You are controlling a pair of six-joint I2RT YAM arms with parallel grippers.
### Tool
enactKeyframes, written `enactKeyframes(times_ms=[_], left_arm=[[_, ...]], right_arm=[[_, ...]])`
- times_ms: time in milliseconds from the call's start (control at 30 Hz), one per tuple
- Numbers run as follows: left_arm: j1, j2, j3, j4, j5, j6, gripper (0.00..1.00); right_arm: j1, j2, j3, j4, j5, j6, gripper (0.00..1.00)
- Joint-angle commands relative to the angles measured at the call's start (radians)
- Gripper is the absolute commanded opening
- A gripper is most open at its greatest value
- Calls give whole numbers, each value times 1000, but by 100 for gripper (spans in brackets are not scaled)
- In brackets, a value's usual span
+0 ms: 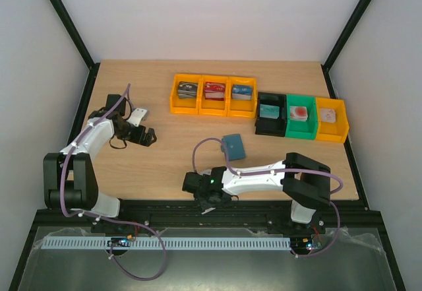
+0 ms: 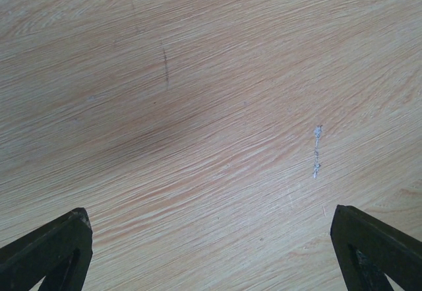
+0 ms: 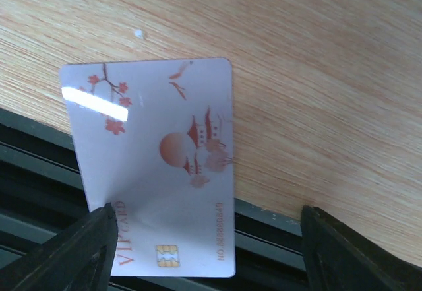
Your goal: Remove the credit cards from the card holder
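Note:
A white credit card (image 3: 155,165) printed with red blossoms, a pagoda and "VIP CARD" lies face up at the table's front edge, its near end jutting over the black rail. My right gripper (image 3: 208,255) stands open over it; the card sits between the jaws, against the left finger (image 3: 79,255) and well apart from the right one. The teal card holder (image 1: 234,146) lies folded on the table just beyond my right arm. My left gripper (image 2: 211,251) hangs wide open above bare wood at the left (image 1: 146,136), holding nothing.
Three joined orange bins (image 1: 213,110) at the back hold cards. A black bin (image 1: 269,129), a green bin (image 1: 300,131) and an orange bin (image 1: 331,136) stand to their right. A small white piece (image 1: 138,114) shows beside my left wrist. Black rails (image 1: 198,206) run along the near edge.

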Motion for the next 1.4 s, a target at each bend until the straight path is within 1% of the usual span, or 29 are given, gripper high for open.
enactKeyframes(times_ms=[0, 100, 233, 333, 467, 700, 733, 800, 833, 967, 1133, 1267, 1300, 1367], left_arm=[[5, -10, -8, -16, 17, 11, 99], [5, -8, -7, -18, 17, 12, 99], [5, -10, -7, -18, 18, 13, 99], [5, -12, -8, -18, 22, 14, 99], [6, -5, -6, -20, 23, 16, 99], [5, -7, -7, -20, 26, 18, 99], [5, -7, -7, -21, 25, 19, 99], [5, -6, -6, -23, 28, 19, 99], [5, -4, -5, -23, 28, 19, 99], [6, -5, -5, -24, 31, 22, 99], [5, -6, -5, -25, 35, 24, 99], [5, -8, -6, -25, 40, 28, 99], [5, -6, -6, -25, 40, 28, 99], [4, -2, -4, -25, 41, 28, 99]], right_arm=[[3, -19, 6, 37, 0, 51, 74], [18, -9, 44, 13, 2, 44, 74], [31, 14, 59, -6, 9, 64, 82], [31, 14, 47, -9, 31, 89, 83], [30, 53, 55, -28, 33, 81, 78], [31, 91, 68, -46, 28, 66, 74], [31, 94, 68, -48, 27, 65, 72], [31, 106, 70, -54, 19, 63, 64], [33, 110, 74, -60, 16, 62, 62], [58, 121, 109, -117, 25, 67, 61], [68, 134, 118, -137, 24, 78, 61], [72, 121, 109, -142, 22, 91, 65], [73, 120, 106, -137, 23, 93, 65], [73, 126, 112, -137, 29, 89, 57]])
